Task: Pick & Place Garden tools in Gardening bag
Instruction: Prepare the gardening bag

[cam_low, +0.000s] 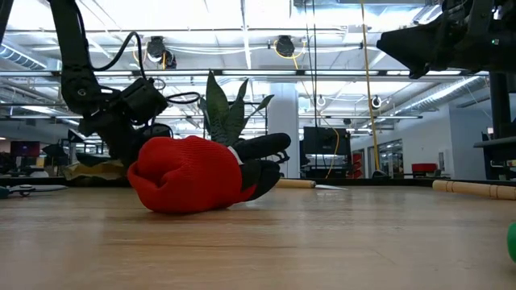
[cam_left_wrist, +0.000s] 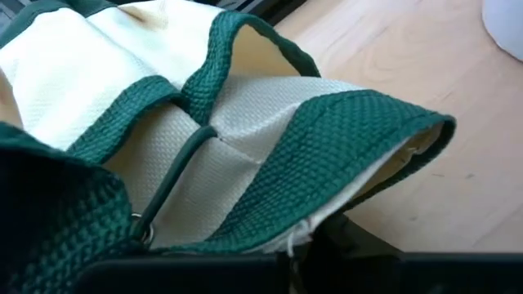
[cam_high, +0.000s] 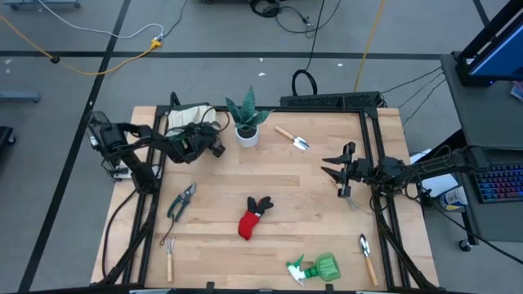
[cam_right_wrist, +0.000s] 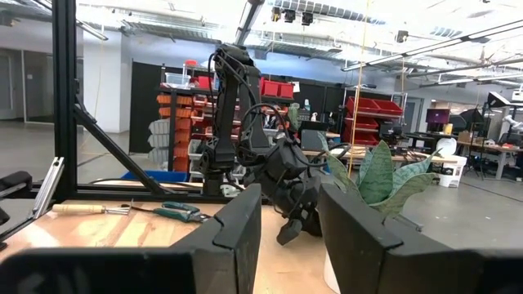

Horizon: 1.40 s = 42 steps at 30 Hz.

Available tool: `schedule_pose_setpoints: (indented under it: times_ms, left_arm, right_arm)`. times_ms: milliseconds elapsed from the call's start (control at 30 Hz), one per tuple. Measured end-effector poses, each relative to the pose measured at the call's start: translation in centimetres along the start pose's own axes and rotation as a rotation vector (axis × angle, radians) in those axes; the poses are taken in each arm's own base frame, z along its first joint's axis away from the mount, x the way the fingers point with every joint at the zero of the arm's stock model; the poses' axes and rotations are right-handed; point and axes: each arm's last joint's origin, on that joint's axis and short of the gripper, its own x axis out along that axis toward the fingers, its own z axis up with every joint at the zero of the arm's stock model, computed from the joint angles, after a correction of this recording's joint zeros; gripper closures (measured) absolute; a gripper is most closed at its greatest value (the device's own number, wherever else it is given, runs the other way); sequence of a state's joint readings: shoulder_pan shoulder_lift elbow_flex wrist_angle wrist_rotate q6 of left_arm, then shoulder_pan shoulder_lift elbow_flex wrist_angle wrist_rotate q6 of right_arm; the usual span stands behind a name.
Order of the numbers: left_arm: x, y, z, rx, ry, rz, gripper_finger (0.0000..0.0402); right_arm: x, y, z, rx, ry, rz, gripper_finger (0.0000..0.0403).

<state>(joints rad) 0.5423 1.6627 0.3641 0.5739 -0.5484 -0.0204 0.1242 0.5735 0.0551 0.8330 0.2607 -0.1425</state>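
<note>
At ten o'clock on the surface (cam_high: 278,184), the gardening bag (cam_high: 189,117) rim is pinched by the left gripper (cam_high: 189,147) fingers; it should be lifted gently open. The right gripper (cam_high: 337,171) fingers hang parted, empty, at three o'clock.

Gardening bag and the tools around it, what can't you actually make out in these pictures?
- Gardening bag interior: high view, left gripper covers it; left wrist view shows only fabric.
- Left gripper's fingers: left wrist view, hidden under green trim.
- Spray bottle: low view, cut off by edge.
- Fork tines: high view, too small.
</note>
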Motion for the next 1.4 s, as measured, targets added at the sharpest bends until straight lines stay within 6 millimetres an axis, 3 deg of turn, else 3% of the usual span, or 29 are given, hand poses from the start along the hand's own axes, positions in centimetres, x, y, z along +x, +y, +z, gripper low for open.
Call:
schedule_pose_setpoints:
  times_ms: [233,433,633,933,1167,1400]
  left_arm:
    - [-0.4,-0.3,0.2,0.010,-0.017,-0.020,0.0395]
    - [-1.9,-1.3,1.1,0.028,-0.075,-0.111,0.0397]
    - [-4.9,-1.5,2.2,-0.011,-0.096,-0.246,0.0398]
    - [-9.8,0.2,2.0,-0.143,0.013,-0.365,0.0395]
    - [-12.6,0.0,2.3,-0.202,-0.025,-0.527,0.0396]
    - [-15.7,-1.2,5.0,-0.167,-0.033,-0.619,0.0397]
  right_arm:
    - [0.0,0.0,0.0,0.000,0.000,0.000,0.0287]
    - [0.0,0.0,0.0,0.000,0.000,0.000,0.0287]
    - [0.0,0.0,0.0,0.013,-0.001,0.000,0.0287]
    - [0.0,0.0,0.0,0.026,-0.001,-0.001,0.0287]
    - [0.0,0.0,0.1,0.029,-0.013,-0.004,0.0287]
    - [0.0,0.0,0.2,0.030,-0.016,-0.006,0.0287]
